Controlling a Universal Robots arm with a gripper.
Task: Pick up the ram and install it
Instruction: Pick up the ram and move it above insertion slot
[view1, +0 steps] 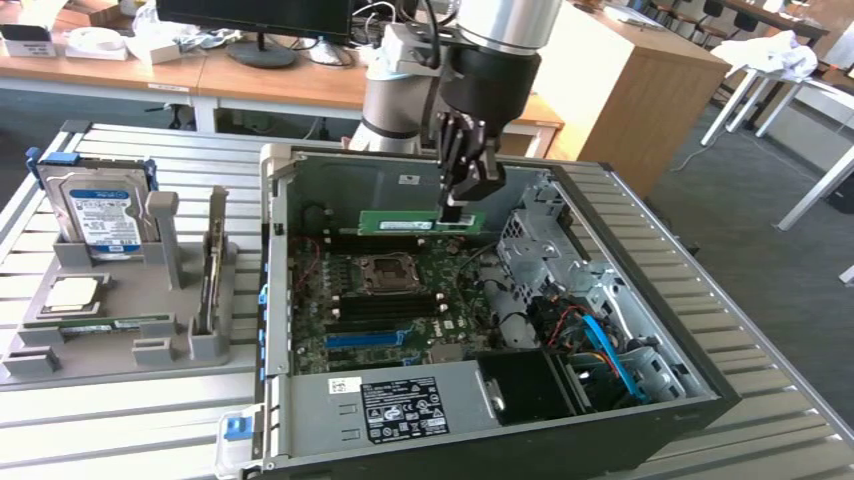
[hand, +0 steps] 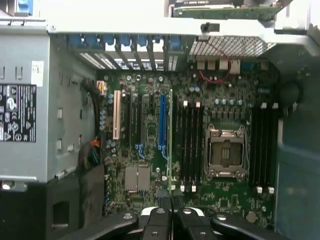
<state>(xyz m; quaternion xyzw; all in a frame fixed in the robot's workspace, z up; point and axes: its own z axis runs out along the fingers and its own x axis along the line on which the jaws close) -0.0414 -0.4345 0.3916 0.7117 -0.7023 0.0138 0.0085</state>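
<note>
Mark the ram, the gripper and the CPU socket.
ram (view1: 400, 222), exterior view, middle of green board.
gripper (view1: 459, 208), exterior view, fingertips shut on the ram.
CPU socket (hand: 225, 152), wrist view, socket centre.

A count of the parts in view
One computer case, one motherboard, one ram stick, one other green stick, one gripper, one hard drive, one processor chip, one upright card, one grey tray

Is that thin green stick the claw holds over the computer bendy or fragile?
Probably stiff: the ram juts out level from the gripper, pinched near one end, without sagging. Likely light: that small pinch carries it. Edge-on in the wrist view it looks very thin, so twisting might crack it.
</note>
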